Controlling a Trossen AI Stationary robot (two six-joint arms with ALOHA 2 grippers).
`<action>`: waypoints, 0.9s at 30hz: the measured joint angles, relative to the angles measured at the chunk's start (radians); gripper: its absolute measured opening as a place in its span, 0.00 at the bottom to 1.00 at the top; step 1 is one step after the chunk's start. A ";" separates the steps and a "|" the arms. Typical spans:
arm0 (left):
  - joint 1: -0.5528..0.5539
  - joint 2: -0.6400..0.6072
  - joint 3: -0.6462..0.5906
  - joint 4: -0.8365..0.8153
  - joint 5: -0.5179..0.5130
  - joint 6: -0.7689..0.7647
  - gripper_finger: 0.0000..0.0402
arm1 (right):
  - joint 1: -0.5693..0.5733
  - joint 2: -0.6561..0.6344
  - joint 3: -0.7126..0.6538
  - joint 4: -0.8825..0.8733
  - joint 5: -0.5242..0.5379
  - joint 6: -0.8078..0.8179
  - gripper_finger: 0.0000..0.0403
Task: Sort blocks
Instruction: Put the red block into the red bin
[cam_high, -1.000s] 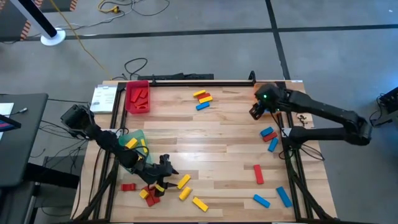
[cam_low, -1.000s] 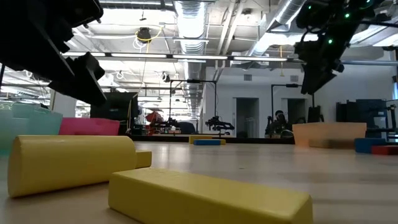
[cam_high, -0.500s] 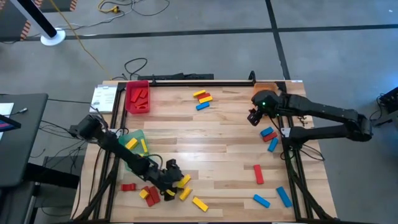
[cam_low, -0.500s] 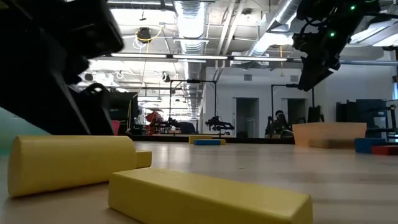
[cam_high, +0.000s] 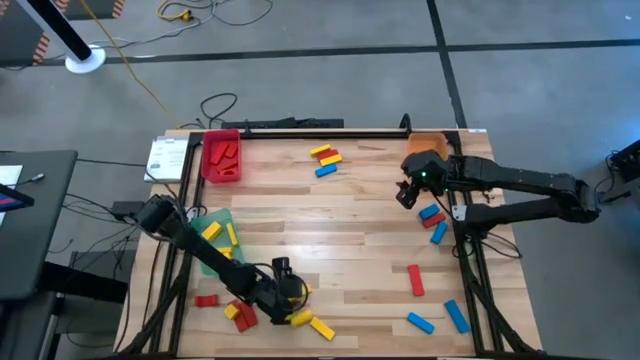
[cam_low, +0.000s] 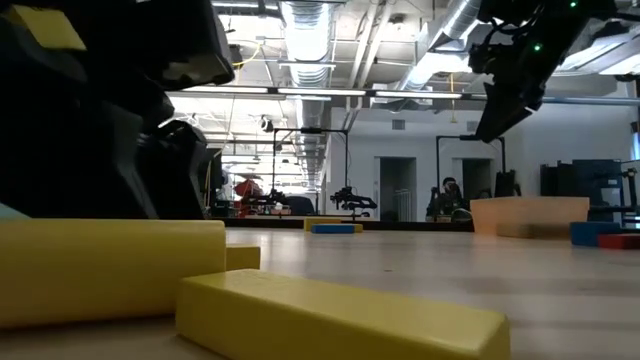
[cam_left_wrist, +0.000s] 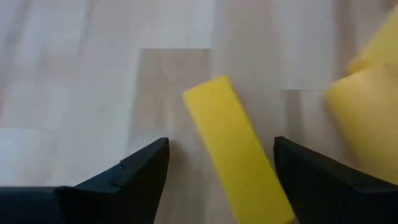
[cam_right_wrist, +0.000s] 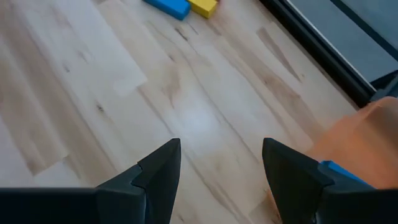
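Down at the near-left part of the desk (cam_high: 330, 240), you have a yellow block (cam_left_wrist: 239, 158) lying flat between the fingers of the left tool (cam_left_wrist: 221, 177). The jaws stand wide, one finger on each side of the block, and neither visibly touches it. A second yellow block (cam_left_wrist: 364, 121) sits just beside, past one finger. From above, the left tool (cam_high: 285, 290) sits low over a cluster of yellow and red blocks (cam_high: 240, 312), with another yellow block (cam_high: 322, 327) just off to its right and a lone red block (cam_high: 206, 300) to the left.

Note the green tray (cam_high: 222, 218) near the left edge, behind that cluster, with yellow blocks in it. A red tray (cam_high: 207, 172) at the far-left corner holds red blocks.

Mid-desk at the far side you see a small group: yellow, red and blue blocks (cam_high: 325, 160) close together.

Your right tool (cam_high: 408, 190) hangs above the desk near the far-right area, jaws parted and holding nothing; bare wood shows between its fingers (cam_right_wrist: 158, 171). An orange tray (cam_high: 422, 145) sits just behind it with a blue block (cam_right_wrist: 339, 171) inside. Blue and red blocks (cam_high: 434, 220) lie just in front of that tool. Further toward the near-right, a red block (cam_high: 415, 280) and two blue blocks (cam_high: 440, 318) lie apart on the wood.
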 joint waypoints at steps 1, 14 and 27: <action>0.004 -0.001 0.000 -0.006 -0.007 0.008 0.70 | 0.011 0.000 0.000 0.000 0.000 0.006 0.60; 0.027 -0.005 -0.001 -0.032 0.005 0.054 0.69 | 0.166 0.000 0.000 -0.011 0.032 0.059 0.59; 0.035 -0.007 -0.005 0.038 0.040 0.165 0.69 | 0.466 0.000 0.000 -0.072 0.028 0.279 0.59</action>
